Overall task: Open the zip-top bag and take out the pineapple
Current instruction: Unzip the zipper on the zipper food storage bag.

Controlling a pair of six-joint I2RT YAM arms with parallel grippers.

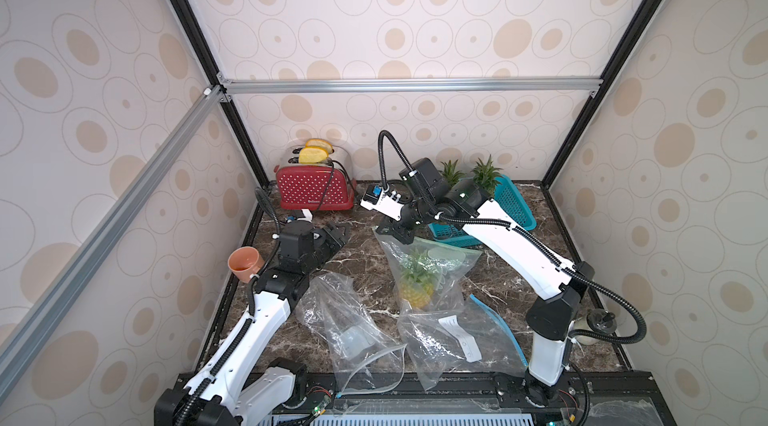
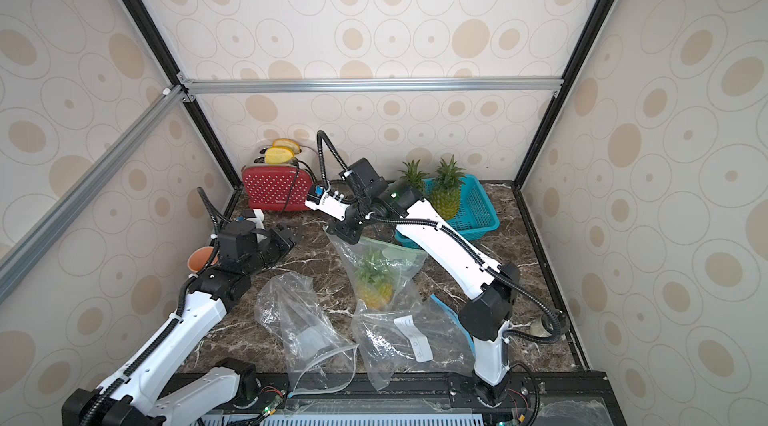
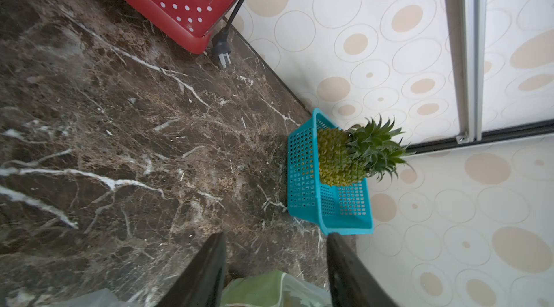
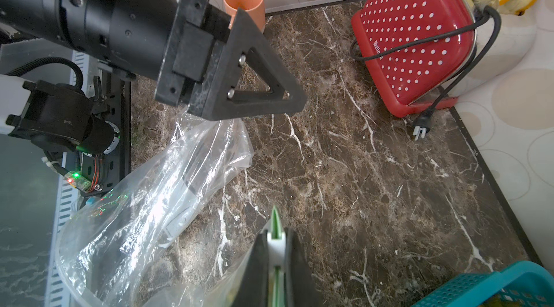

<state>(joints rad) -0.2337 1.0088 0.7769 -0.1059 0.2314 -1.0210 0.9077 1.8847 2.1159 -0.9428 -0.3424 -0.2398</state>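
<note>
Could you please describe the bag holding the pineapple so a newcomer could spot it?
From the red toaster at the back, look right to the teal basket. In front of it, the right pincer holds up a clear zip-top bag. Unlike the two bags lying nearer the front, it contains a pineapple.

The toaster (image 1: 313, 191) was red with white polka dots. The table (image 1: 362, 258) was dark brown marble veined white. The basket (image 1: 517, 203) was teal, the cup (image 1: 245, 263) terracotta orange. The pineapple (image 1: 417, 295) was yellow with a green crown. The zip-top bag (image 1: 452, 263) was clear, its seal strip seemingly pale green. The walls (image 1: 415, 28) were cream with beige ovals.
</note>
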